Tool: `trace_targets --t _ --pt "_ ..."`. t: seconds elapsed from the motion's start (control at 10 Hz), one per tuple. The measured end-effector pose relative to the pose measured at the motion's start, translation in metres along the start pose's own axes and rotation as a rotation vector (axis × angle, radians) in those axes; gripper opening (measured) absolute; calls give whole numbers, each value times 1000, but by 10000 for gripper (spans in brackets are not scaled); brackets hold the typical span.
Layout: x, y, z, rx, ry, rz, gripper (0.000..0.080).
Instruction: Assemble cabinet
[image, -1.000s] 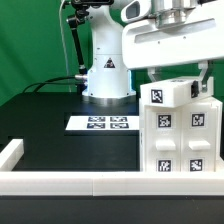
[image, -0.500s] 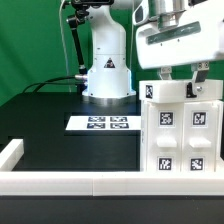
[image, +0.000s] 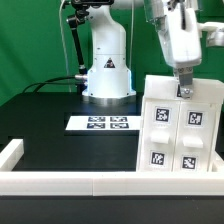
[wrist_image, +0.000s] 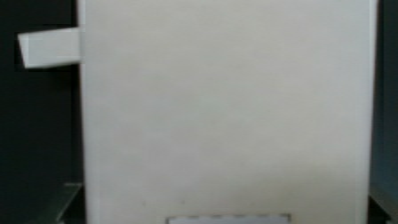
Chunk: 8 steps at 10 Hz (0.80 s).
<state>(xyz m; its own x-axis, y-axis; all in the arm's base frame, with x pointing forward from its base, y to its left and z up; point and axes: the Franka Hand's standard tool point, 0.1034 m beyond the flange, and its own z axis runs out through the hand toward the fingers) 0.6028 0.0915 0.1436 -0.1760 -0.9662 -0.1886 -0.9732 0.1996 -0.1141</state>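
The white cabinet (image: 178, 125) stands at the exterior view's right, tilted, its front showing two tall panels, each with two black-and-white tags. My gripper (image: 185, 90) comes down from above and is closed on the cabinet's top edge. In the wrist view the cabinet's white face (wrist_image: 231, 100) fills nearly the whole picture, with a small white lug (wrist_image: 50, 48) sticking out at one side. My gripper (wrist_image: 222, 208) straddles this face. Only dark slivers of the fingers (wrist_image: 59, 200) show at the picture's edges.
The marker board (image: 100, 123) lies flat on the black table in front of the white robot base (image: 107, 72). A low white rail (image: 60, 183) runs along the table's front edge, with a raised corner at the exterior view's left (image: 10, 152).
My wrist has turned and the hand now shows narrow side on. The cabinet has tipped from upright to a slant. The small block seen at its top is partly behind my gripper.
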Motion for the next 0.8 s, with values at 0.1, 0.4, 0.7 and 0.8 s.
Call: trace_targets --t 0.1,0.4,0.7,0.8 --pt "2 0 0 3 1 18 548" --pt "1 0 1 3 -6 72 558" --pt "0 0 1 2 -6 62 786" --pt "-1 0 1 2 -6 57 796"
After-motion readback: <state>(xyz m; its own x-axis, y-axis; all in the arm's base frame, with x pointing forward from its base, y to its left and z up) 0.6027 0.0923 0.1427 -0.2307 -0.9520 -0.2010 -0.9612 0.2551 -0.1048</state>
